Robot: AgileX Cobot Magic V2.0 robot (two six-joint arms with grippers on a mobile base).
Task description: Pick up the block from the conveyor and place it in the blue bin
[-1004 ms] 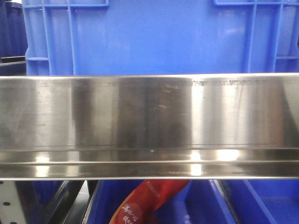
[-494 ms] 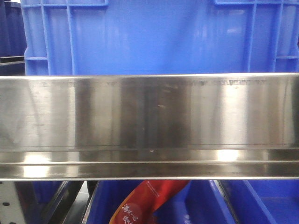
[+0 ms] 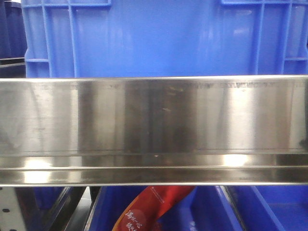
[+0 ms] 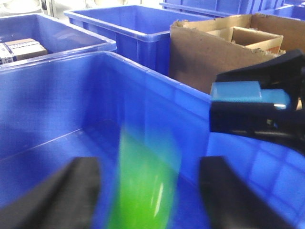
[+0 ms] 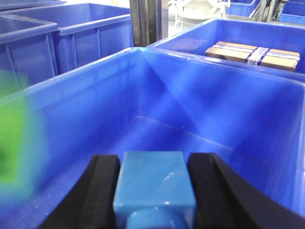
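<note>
In the left wrist view my left gripper [image 4: 148, 167] is open over a blue bin [image 4: 62, 124]. A green block [image 4: 143, 191], blurred by motion, is between the spread black fingers [image 4: 78, 191], touching neither. My right gripper [image 4: 252, 112] shows at the right of that view, shut on a light blue block [image 4: 238, 90]. In the right wrist view my right gripper [image 5: 153, 164] clamps the light blue block [image 5: 153, 183] above the same blue bin [image 5: 200, 95]. The green block is a blur at the left edge [image 5: 14, 133]. The conveyor is out of view.
More blue bins [image 4: 124, 28] and an open cardboard box [image 4: 209, 52] stand behind the bin. A bin with a taped carton [image 5: 252, 52] is to the right. The front view shows a steel rail [image 3: 154, 130] before a blue crate [image 3: 154, 38] and a red packet [image 3: 149, 207].
In the front view only the reflections on the steel rail have shifted slightly. Nothing else there has moved.
</note>
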